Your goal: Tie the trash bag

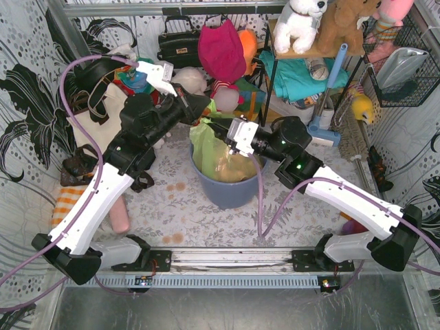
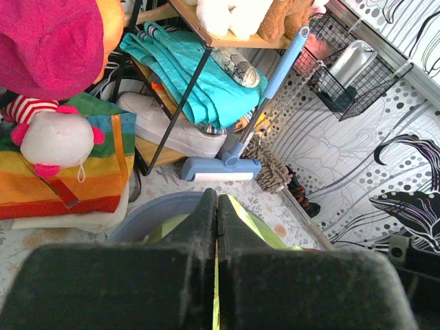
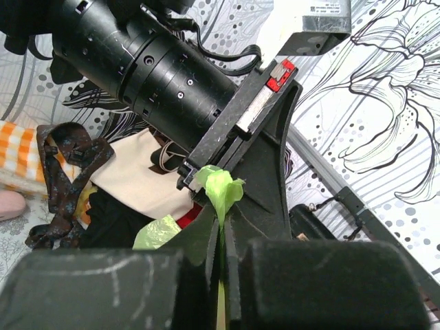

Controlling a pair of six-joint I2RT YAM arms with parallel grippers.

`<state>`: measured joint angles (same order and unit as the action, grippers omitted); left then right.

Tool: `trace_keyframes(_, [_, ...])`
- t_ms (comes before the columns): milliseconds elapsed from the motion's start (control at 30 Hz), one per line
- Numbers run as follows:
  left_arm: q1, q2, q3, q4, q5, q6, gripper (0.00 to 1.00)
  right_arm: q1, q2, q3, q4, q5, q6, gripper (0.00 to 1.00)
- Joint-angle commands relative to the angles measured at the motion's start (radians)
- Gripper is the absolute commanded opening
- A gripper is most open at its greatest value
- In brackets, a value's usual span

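On the floral tabletop (image 1: 185,213) the blue-grey bin (image 1: 227,194) holds the trash bag (image 1: 223,161) (tan paper showing through), its green top drawn up where the right gripper (image 3: 221,214) and, just beyond, the left gripper (image 2: 217,206) each have jaws clamped on plastic.

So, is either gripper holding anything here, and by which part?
Both hold the trash bag. The left gripper and the right gripper are each shut on a bunched strip of its top edge, raised above the bin.
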<state>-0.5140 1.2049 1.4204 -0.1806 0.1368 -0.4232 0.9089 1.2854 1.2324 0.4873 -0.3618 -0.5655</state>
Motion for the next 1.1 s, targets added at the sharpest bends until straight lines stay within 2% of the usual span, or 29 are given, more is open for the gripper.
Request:
trace_keyframes(0, [0.006, 0.013, 0.018, 0.079, -0.047, 0.043, 0.00, 0.005, -0.035, 0.045, 0.036, -0.040, 0.017, 0.00])
trace_keyframes(267, [0.006, 0.136, 0.053, 0.312, 0.003, 0.118, 0.00, 0.006, -0.073, 0.019, -0.012, -0.171, 0.174, 0.00])
trace_keyframes(433, [0.007, 0.170, -0.010, 0.419, 0.044, 0.123, 0.00, 0.021, -0.128, -0.085, -0.045, -0.201, 0.273, 0.00])
trace_keyframes(600, [0.006, 0.147, -0.115, 0.470, -0.006, 0.138, 0.00, 0.036, -0.207, -0.228, -0.036, -0.202, 0.388, 0.00])
trace_keyframes(833, [0.009, 0.165, -0.183, 0.475, -0.104, 0.186, 0.00, 0.048, -0.275, -0.378, 0.011, -0.247, 0.588, 0.00])
trace_keyframes(967, [0.032, 0.194, -0.168, 0.457, -0.066, 0.159, 0.00, 0.055, -0.294, -0.420, -0.040, -0.214, 0.583, 0.00])
trace_keyframes(1067, [0.038, 0.176, -0.077, 0.311, -0.026, 0.128, 0.00, 0.055, -0.299, -0.418, -0.058, -0.166, 0.539, 0.00])
